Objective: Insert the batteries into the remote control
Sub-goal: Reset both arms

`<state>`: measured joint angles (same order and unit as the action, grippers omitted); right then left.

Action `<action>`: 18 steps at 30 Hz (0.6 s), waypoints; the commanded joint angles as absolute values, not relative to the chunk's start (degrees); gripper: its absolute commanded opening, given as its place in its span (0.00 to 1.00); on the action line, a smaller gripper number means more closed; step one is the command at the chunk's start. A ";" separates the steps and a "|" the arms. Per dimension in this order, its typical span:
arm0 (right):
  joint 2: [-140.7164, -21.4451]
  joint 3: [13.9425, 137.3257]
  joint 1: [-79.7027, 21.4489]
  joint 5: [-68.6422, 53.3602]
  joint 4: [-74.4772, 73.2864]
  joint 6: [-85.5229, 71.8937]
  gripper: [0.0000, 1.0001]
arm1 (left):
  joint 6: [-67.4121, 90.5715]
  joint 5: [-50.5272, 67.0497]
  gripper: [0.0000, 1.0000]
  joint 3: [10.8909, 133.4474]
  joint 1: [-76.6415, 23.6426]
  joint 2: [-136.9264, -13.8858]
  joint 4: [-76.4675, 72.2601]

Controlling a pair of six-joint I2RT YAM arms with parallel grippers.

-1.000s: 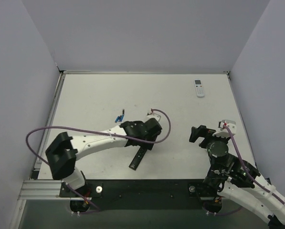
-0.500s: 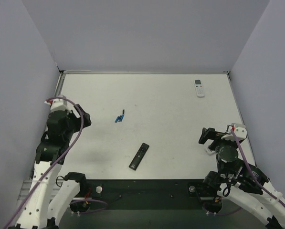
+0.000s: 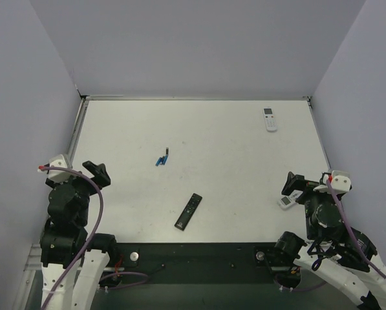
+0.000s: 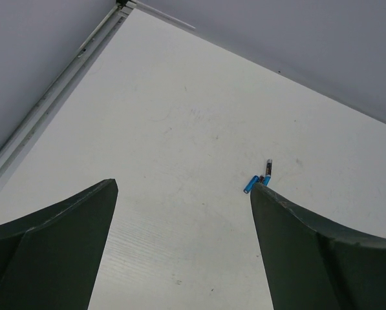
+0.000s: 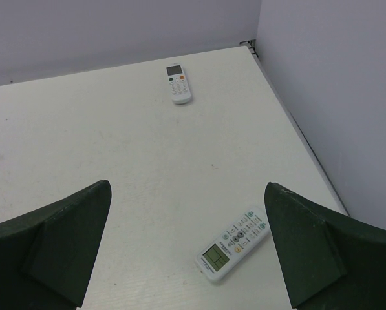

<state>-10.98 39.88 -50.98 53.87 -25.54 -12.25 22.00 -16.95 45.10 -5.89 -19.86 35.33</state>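
Note:
The black remote control (image 3: pixel 189 211) lies flat near the table's front middle, with nothing touching it. The batteries (image 3: pixel 161 158) lie in a small cluster further back; in the left wrist view they are blue cylinders (image 4: pixel 251 184) beside a dark one (image 4: pixel 268 169). My left gripper (image 3: pixel 97 173) is drawn back at the left edge, far from both, and open (image 4: pixel 183 187) with only bare table between its fingers. My right gripper (image 3: pixel 295 185) is at the near right, open (image 5: pixel 187 186) and empty.
A white remote with a screen (image 5: pixel 235 244) lies on the table just ahead of the right gripper (image 3: pixel 288 201). A small white remote (image 3: pixel 269 119) sits at the back right. Grey walls enclose the table on three sides.
The left arm has pulled back from over the black remote to the left edge and its jaws have opened wide. The right arm has moved a little to the right and up.

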 commanded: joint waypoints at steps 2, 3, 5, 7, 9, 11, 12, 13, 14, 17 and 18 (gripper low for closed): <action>-10.90 40.87 -50.71 57.30 -24.79 -8.26 1.00 | 22.76 -17.32 0.95 43.07 -6.24 -18.90 33.22; -10.72 40.52 -50.80 57.39 -24.79 -8.35 1.00 | 22.85 -17.14 0.95 43.15 -6.15 -18.90 33.14; -10.81 40.26 -50.80 57.30 -24.44 -8.18 1.00 | 22.76 -17.23 0.95 43.42 -6.24 -18.90 33.13; -11.07 39.99 -50.71 57.13 -24.35 -8.00 1.00 | 22.59 -17.84 0.95 43.77 -6.24 -18.98 33.48; -11.42 39.90 -50.71 56.78 -24.17 -7.82 1.00 | 22.59 -17.76 0.95 43.95 -6.33 -18.90 33.75; -11.78 39.81 -50.71 56.69 -24.17 -7.91 1.00 | 22.76 -17.40 0.95 43.86 -6.33 -18.72 33.92; -11.95 39.73 -50.80 56.52 -24.08 -8.00 1.00 | 23.02 -17.40 0.95 43.77 -6.33 -18.55 34.01; -12.13 39.81 -50.71 56.25 -24.08 -7.82 1.00 | 23.11 -17.32 0.95 43.68 -6.33 -18.37 34.01; -12.13 39.73 -50.80 56.16 -24.08 -7.82 1.00 | 23.20 -17.31 0.95 43.51 -6.33 -18.28 34.19; -12.48 39.81 -50.80 56.07 -24.08 -7.91 1.00 | 23.55 -17.23 0.95 43.33 -6.33 -18.02 34.10; -12.48 39.81 -50.80 56.07 -24.08 -8.00 1.00 | 23.64 -17.14 0.95 43.16 -6.33 -18.10 34.10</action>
